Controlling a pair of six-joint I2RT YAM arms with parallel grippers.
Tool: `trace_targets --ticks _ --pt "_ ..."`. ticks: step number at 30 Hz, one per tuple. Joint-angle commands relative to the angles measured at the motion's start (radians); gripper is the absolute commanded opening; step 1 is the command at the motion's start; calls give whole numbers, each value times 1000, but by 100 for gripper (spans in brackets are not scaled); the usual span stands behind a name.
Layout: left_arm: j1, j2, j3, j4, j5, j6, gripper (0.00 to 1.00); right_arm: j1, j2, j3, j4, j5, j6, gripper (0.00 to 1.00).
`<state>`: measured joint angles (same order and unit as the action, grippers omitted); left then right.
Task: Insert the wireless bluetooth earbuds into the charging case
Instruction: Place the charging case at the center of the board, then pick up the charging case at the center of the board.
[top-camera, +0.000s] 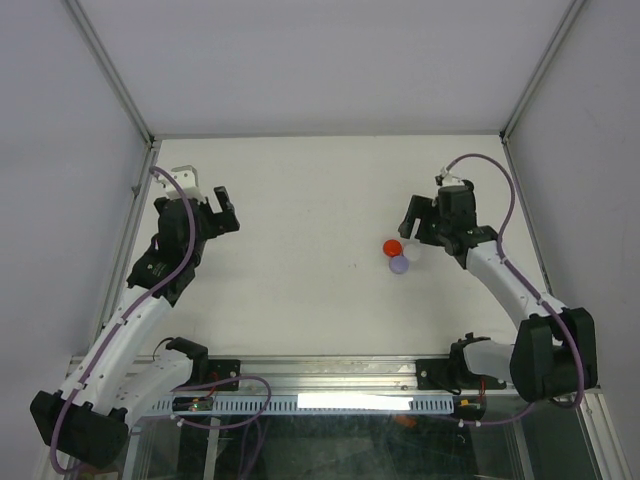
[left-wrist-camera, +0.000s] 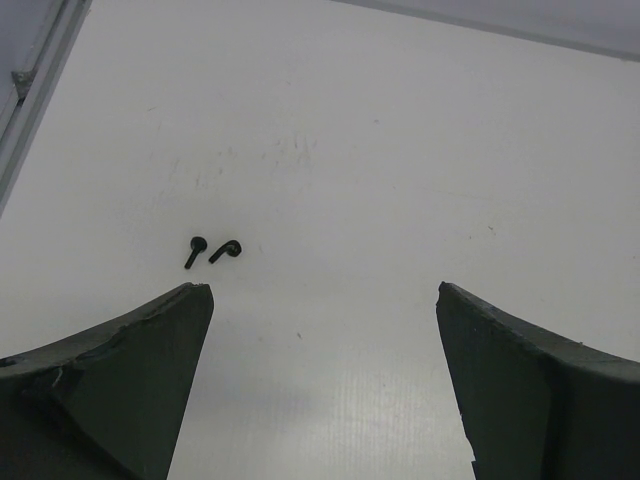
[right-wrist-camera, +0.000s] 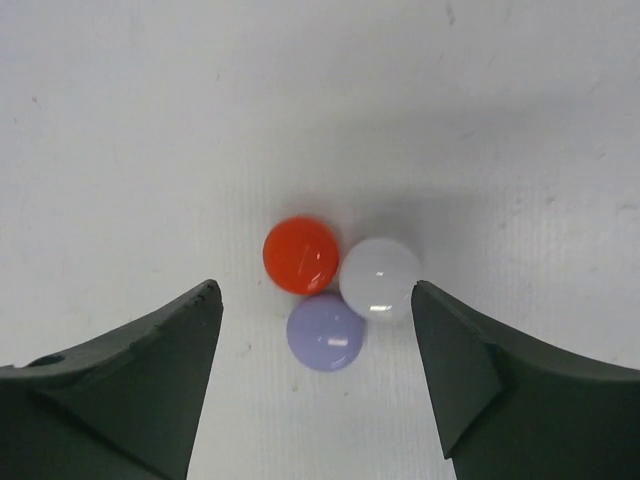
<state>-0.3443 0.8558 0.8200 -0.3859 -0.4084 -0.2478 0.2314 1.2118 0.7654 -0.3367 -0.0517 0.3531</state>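
My left tool (left-wrist-camera: 322, 290) gapes empty above two black earbuds (left-wrist-camera: 225, 250). My right tool (right-wrist-camera: 314, 287), wide and empty, frames three coloured buttons (right-wrist-camera: 380, 278) on the bench (right-wrist-camera: 120, 120). No open case in sight, nothing inserted yet!

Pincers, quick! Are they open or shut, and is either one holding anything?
Left pincer: open, holding nothing.
Right pincer: open, holding nothing.

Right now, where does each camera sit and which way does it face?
Top external: above, behind bases, facing down at table; both arms, left hand, right hand.
Left wrist: faces down past its fingers at two black earbuds.
Right wrist: faces down between its fingers at round red piece, white piece, lavender piece.
Shared: top and right wrist show those pieces.
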Motion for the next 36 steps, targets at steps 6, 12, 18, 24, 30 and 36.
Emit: trace_targets --ticks 6,12,18,24,30,36 --pt "21 -41 -7 14 26 -12 99 -134 218 202 143 191 -79 82" --pt "24 -48 -11 14 17 -8 99 -231 424 331 235 220 -111 82" --pt "25 -35 -10 15 43 -7 99 -328 613 462 339 128 -227 83" --pt "25 -23 -10 16 60 -5 99 -413 750 616 352 -78 -302 84" --pt "27 -16 -10 19 75 -4 99 -458 889 784 282 -243 -373 84" --pt "30 -7 -11 20 90 -2 99 -479 988 909 187 -300 -385 84"
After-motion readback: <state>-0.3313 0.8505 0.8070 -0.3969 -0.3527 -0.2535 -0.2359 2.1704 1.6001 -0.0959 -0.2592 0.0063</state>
